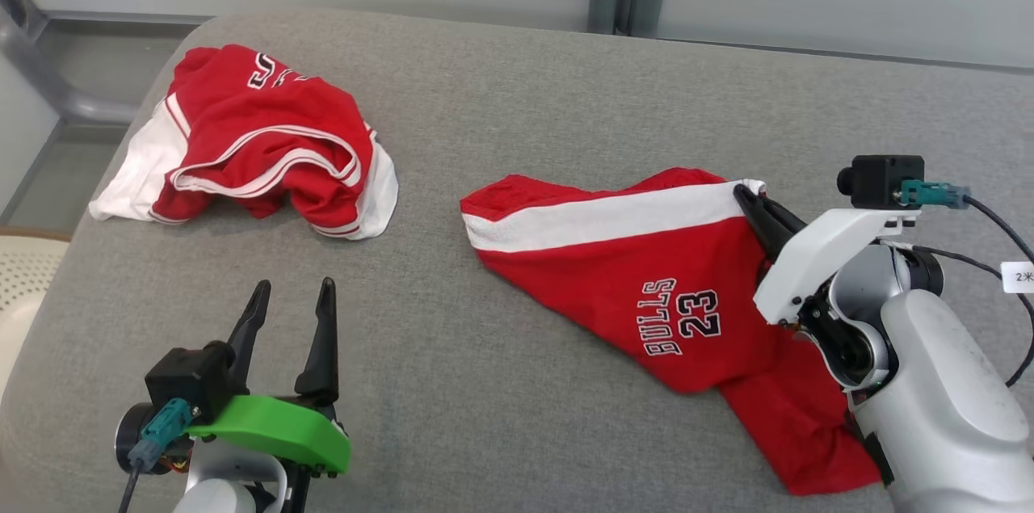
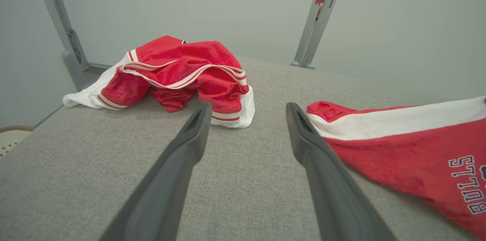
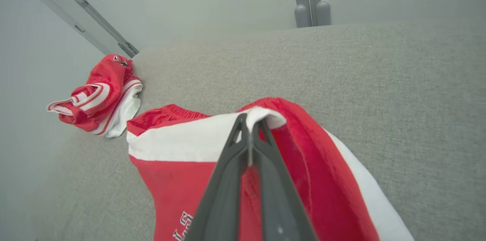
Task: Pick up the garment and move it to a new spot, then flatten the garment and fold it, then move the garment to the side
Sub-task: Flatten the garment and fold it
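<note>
Right pincer [image 1: 745, 194] is clamped on the right-hand corner of the white band of the red shorts [image 1: 614, 287]. They lie rumpled on the grey cushion [image 1: 517, 77], right of centre. Left pincer [image 1: 294, 288] is wide, holding nothing, well apart from the shorts. Bite looks thin, cloth only at the tips. Suggest: lift slowly and straight up, watch for slip, carry low, and keep away from the second red heap [image 1: 258, 133] at far left.
</note>
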